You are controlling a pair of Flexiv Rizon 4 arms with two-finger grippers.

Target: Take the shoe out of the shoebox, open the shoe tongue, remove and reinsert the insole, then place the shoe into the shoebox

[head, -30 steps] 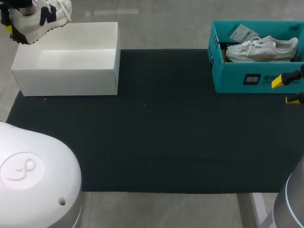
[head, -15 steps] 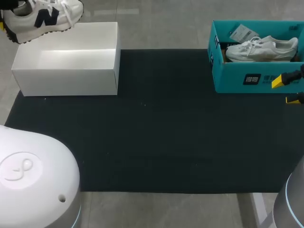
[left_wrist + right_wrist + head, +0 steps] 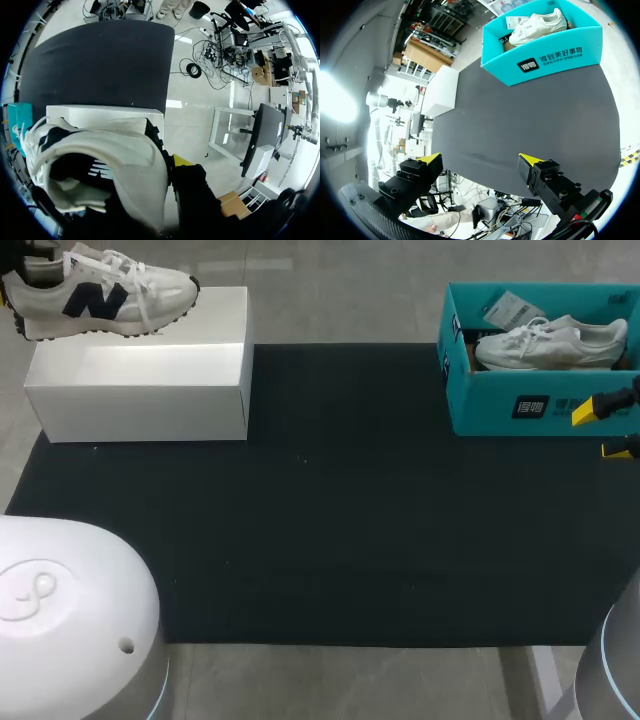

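Along the bottom edge of the head view, the left arm base point(image 3: 60, 610) is sitting lower left and the right arm base point(image 3: 615, 670) lower right.

- Black mat point(image 3: 330, 500): lying across the middle of the frame, under both boxes.
- Right gripper point(image 3: 603, 431): hanging at the right edge, just in front of the teal shoebox point(image 3: 500, 405), fingers spread and gripping nothing.
- Teal shoebox, upper right: holding a white sneaker point(image 3: 550, 340) and a paper tag.
- White shoebox point(image 3: 140, 405), upper left: standing open, long side facing forward.
- Shoe point(image 3: 105, 302), white with a dark letter: hovering sole down and about level over the white shoebox's far rim, toe pointing toward frame centre.
- Left gripper point(image 3: 28, 280), upper left corner: pinching the shoe at its heel; the wrist view is showing one yellow tip against the heel.

Judgement: the shoe is being carried at the box; whether out or back in cannot be told. Doing it well is calling for a firm heel grip, since the toe is hanging unsupported, a level sole, and clearance over the rim.
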